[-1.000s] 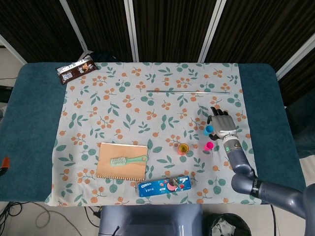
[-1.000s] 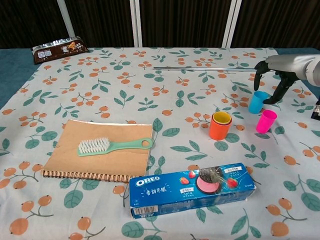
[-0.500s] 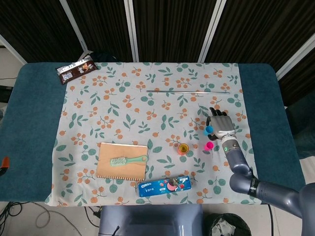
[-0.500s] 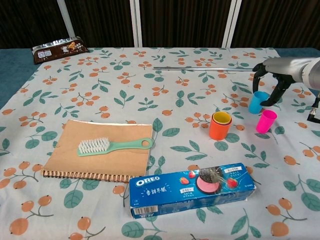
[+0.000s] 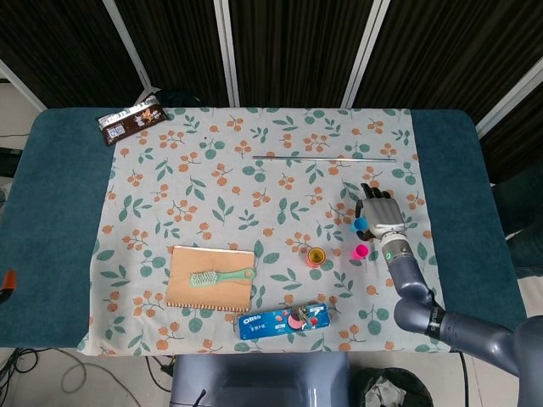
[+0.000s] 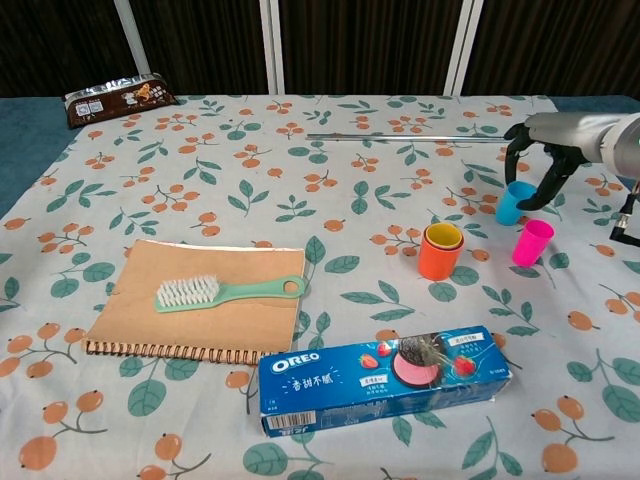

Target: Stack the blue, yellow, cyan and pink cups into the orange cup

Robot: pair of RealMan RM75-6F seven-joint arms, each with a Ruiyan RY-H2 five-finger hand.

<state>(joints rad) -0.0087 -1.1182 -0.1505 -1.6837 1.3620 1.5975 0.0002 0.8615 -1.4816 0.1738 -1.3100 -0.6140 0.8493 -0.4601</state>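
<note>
**Right hand arched over the blue cup, contact unclear**

The right hand (image 6: 545, 160) reaches in from the right edge of the chest view, its dark fingers (image 6: 553, 185) curved downward on either side of the blue cup (image 6: 512, 203). The fingers are apart and nothing is lifted, but whether a fingertip already touches the cup can't be made out. In the head view most of that cup shows, between thumb and finger at the hand's left side. The arm behind the wrist is cut off by the frame edge in the chest view.

The pink cup (image 6: 532, 243) stands upright just beside the blue one, apart from the hand. The orange cup (image 6: 439, 252) stands upright to their left with the yellow cup (image 6: 444, 236) already nested inside, only its rim showing. A cyan cup cannot be told apart from these.

The left hand shows in neither view.

Elsewhere on the floral cloth (image 6: 330, 160) covering the bench lie a green brush (image 6: 226, 291) on a tan notebook (image 6: 200, 310), an Oreo box (image 6: 385, 377), a thin metal rod (image 6: 400, 137) and a dark snack packet (image 6: 118, 98), its print too small to read.
</note>
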